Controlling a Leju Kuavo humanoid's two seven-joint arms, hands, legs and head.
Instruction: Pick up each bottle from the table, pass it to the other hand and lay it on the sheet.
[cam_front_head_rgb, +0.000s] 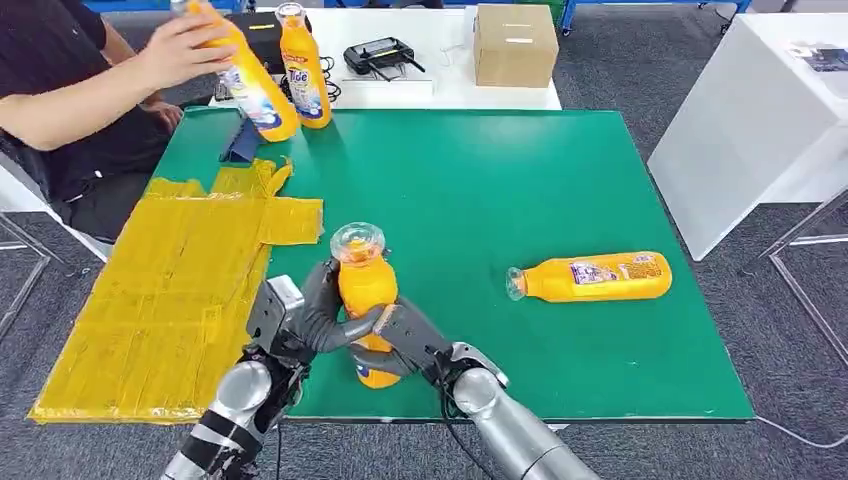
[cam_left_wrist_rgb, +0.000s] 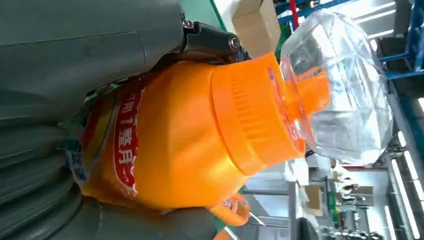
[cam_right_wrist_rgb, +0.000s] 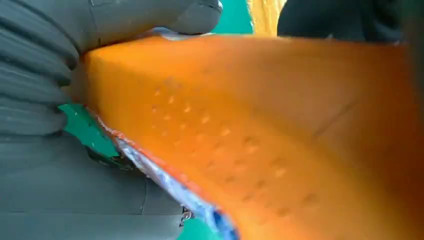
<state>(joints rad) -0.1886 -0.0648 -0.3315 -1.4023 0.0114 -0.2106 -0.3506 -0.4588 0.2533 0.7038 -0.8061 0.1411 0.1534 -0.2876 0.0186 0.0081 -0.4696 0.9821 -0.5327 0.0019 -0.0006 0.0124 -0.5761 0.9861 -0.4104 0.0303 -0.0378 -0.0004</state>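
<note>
bottle (cam_front_head_rgb: 365, 290) upright, cap up, gripped by left hand (cam_front_head_rgb: 305, 315) and right hand (cam_front_head_rgb: 405, 340).

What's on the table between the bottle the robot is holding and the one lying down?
Nothing: in the head view, bare green table separates the held bottle from the lying bottle.

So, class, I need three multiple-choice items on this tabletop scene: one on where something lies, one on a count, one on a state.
1. Where does the yellow sheet lie?
A. the robot's left part of the green table
B. the far right corner
C. on the floor

2. How many orange bottles show in the head view?
A. two
B. four
C. six

3. The upright bottle near the robot is:
A. lying free
B. held by both hands
C. on the sheet

Answers: 1 A, the sheet covers the left edge. 2 B, one held, one lying bottle, two by the person. 3 B, left hand and right hand both grip it.
</note>
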